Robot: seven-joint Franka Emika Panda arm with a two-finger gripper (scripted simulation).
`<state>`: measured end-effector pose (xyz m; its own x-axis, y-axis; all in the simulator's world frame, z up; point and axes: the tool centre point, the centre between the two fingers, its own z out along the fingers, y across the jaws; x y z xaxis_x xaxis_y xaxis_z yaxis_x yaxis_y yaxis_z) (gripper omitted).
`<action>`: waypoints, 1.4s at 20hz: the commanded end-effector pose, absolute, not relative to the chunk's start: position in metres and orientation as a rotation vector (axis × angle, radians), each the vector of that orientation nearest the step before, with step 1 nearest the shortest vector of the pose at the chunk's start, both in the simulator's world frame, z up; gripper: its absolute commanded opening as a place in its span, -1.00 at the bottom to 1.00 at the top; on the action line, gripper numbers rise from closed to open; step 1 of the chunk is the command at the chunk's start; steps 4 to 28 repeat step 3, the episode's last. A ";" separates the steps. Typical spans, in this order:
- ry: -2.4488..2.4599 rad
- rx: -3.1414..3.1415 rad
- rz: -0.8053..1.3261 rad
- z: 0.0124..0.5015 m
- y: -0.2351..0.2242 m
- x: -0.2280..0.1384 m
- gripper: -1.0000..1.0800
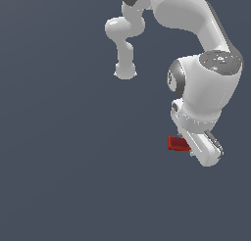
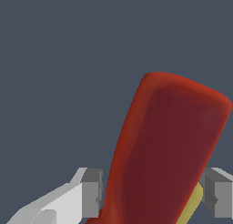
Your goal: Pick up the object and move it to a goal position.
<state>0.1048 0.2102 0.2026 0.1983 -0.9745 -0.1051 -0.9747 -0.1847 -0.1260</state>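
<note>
We find the claw (image 2: 152, 193) open around the red-orange object (image 2: 170, 145), one grey finger (image 2: 92, 191) on each side. In the exterior view's lower right, the object's dark red end (image 1: 177, 143) juts out beside the white arm (image 1: 206, 95).

the counter (image 1: 59, 176) is a plain, even slate blue-grey plane that fills the whole exterior view from edge to edge, with no rim, seam, marking or texture showing anywhere on it. in the wrist view the same flat blue-grey surface (image 2: 59, 59) fills all the background. the white arm's base (image 1: 125, 71) appears to stand on it toward the top of the exterior view. whether the small red object (image 1: 177, 143), seen toward the exterior view's right, lies on the counter or is clear of it cannot be told, since there is no shadow or contact line to judge by.
</note>
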 end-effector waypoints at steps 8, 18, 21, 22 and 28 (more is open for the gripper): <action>1.889 -2.295 -0.001 0.205 0.210 0.106 -1.00; 1.889 -2.295 -0.001 0.205 0.210 0.106 -1.00; 1.889 -2.295 -0.001 0.205 0.210 0.106 -1.00; 1.889 -2.295 -0.001 0.205 0.210 0.106 -1.00; 1.889 -2.295 -0.001 0.205 0.210 0.106 -1.00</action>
